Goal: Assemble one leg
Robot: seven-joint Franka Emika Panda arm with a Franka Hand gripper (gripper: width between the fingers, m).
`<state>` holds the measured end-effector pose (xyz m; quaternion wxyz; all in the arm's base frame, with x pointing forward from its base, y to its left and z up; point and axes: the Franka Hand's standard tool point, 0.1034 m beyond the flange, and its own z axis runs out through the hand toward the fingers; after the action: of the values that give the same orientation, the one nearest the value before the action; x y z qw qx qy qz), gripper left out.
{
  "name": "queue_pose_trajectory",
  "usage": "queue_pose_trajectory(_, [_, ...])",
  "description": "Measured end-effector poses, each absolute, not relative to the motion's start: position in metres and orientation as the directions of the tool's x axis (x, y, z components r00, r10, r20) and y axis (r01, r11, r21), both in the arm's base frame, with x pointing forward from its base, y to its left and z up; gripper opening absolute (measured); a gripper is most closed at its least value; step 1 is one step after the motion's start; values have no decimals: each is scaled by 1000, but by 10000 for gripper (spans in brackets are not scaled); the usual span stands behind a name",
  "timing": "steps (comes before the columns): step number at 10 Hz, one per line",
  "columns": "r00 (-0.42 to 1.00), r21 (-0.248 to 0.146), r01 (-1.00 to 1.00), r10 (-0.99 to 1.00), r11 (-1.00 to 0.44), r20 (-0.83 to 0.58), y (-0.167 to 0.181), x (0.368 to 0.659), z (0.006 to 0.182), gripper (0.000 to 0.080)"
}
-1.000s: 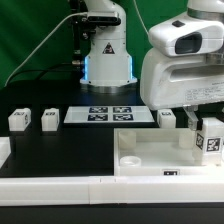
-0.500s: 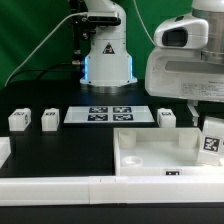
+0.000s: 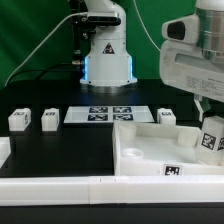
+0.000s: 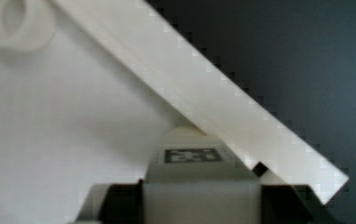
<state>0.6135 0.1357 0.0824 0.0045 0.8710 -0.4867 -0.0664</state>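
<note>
My gripper (image 3: 211, 128) is shut on a leg (image 3: 211, 140), a small white post with a black-and-white tag, held over the near-right corner of the large white tray-like part (image 3: 150, 160). In the wrist view the leg (image 4: 196, 175) sits between my dark fingers (image 4: 118, 205), above the tray's floor (image 4: 86, 120) and beside its slanting wall (image 4: 210, 80). Three other legs lie on the black table: two at the exterior view's left (image 3: 18, 119) (image 3: 50, 119) and one behind the tray (image 3: 166, 117).
The marker board (image 3: 110, 113) lies on the table behind the tray. The robot base (image 3: 105, 55) stands behind it. A white rail (image 3: 60, 190) runs along the front edge, and a white piece (image 3: 3, 150) shows at the left edge.
The arm has moved toward the exterior view's right, turning the leg at the tray's right corner. The other legs have not moved.
</note>
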Motion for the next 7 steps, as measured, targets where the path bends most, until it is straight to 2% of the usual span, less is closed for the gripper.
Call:
queue_pose_trajectory(4, [224,102,-967,-971,-232,-83,142,613,83,293])
queue_pose_trajectory(7, [-69,111,-992,-996,63,-49,146,614,84,293])
